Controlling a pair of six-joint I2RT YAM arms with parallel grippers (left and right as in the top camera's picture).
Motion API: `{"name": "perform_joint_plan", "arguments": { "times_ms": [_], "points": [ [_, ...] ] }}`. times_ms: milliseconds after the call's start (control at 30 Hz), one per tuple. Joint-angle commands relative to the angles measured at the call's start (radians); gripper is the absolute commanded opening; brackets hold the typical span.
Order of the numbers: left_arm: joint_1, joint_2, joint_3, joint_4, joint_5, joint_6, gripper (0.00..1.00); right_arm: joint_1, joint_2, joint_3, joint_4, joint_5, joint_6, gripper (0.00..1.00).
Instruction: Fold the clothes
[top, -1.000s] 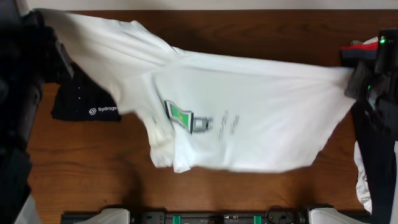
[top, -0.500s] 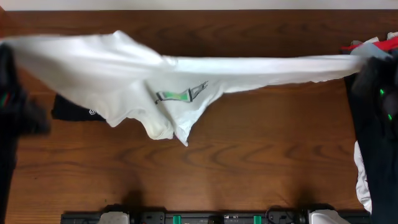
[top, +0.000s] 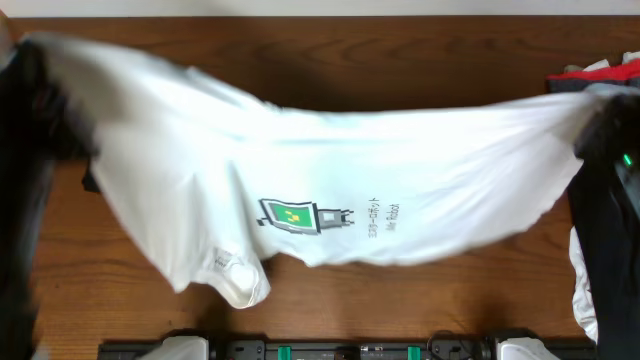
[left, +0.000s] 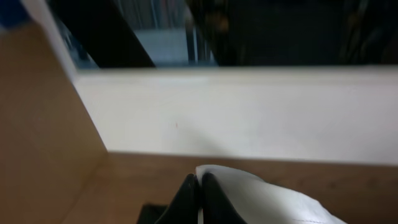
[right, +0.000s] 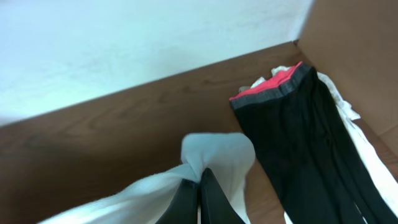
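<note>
Clamping a bunched edge of the white short-sleeved T-shirt (top: 420, 180), the left gripper (left: 199, 186) had its two dark fingers pressed together, with white cloth emerging just beside the tips. The right gripper (right: 199, 186) was likewise closed on a puckered knot of the same white fabric, which swelled up around its fingertips. Between the two grips the garment was stretched wide across the brown wooden table (top: 400, 310), lifted at both ends, its upper edge sagging in a shallow curve towards the middle. The body of the shirt spread open towards the near side, and its left end appeared blurred in the overhead view. On the spread face sat a small green-and-white logo patch (top: 290, 215), with a short block of grey printed lettering (top: 378, 215) just beside it on the right. At the lower left corner the cloth ended in a crumpled white lump (top: 240, 285). Whether the lower hem touched the tabletop could not be told. Beyond the right gripper, at the table's far right corner, lay a black garment with a red and grey band (right: 298, 124), resting on a rumpled white cloth (right: 357, 134). A pale plain wall (left: 249, 112) bordered the far edge of the table.
</note>
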Motion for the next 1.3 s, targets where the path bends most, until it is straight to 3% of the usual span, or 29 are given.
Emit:
{"name": "perform_joint_plan", "arguments": {
  "times_ms": [0,267,400,633,733,1133,1167,1267],
  "points": [
    [-0.001,0.102,-0.011,0.021,-0.024,-0.005,0.06,-0.011,0.089,0.004,0.034,0.016,-0.034,0.01],
    [-0.001,0.346,-0.011,0.214,0.050,-0.005,0.06,-0.014,0.297,0.004,0.341,0.015,-0.093,0.01],
    [-0.013,0.349,0.011,0.365,0.055,0.000,0.06,-0.035,0.317,0.005,0.508,0.016,-0.188,0.01],
    [-0.016,0.280,0.135,0.395,0.060,0.029,0.06,-0.085,0.257,0.005,0.480,0.015,-0.192,0.01],
    [-0.016,0.261,0.135,0.319,0.090,0.075,0.06,-0.085,0.254,0.005,0.418,0.014,-0.192,0.01],
    [-0.016,0.324,0.135,-0.304,0.098,0.074,0.06,-0.085,0.259,0.003,-0.016,-0.191,-0.257,0.01],
    [-0.016,0.327,0.135,-0.336,0.098,0.074,0.07,-0.085,0.259,0.003,-0.058,-0.199,-0.266,0.06],
    [-0.016,0.325,0.135,-0.401,0.097,0.084,0.10,-0.085,0.259,0.003,-0.169,-0.196,-0.291,0.30]
  ]
}}
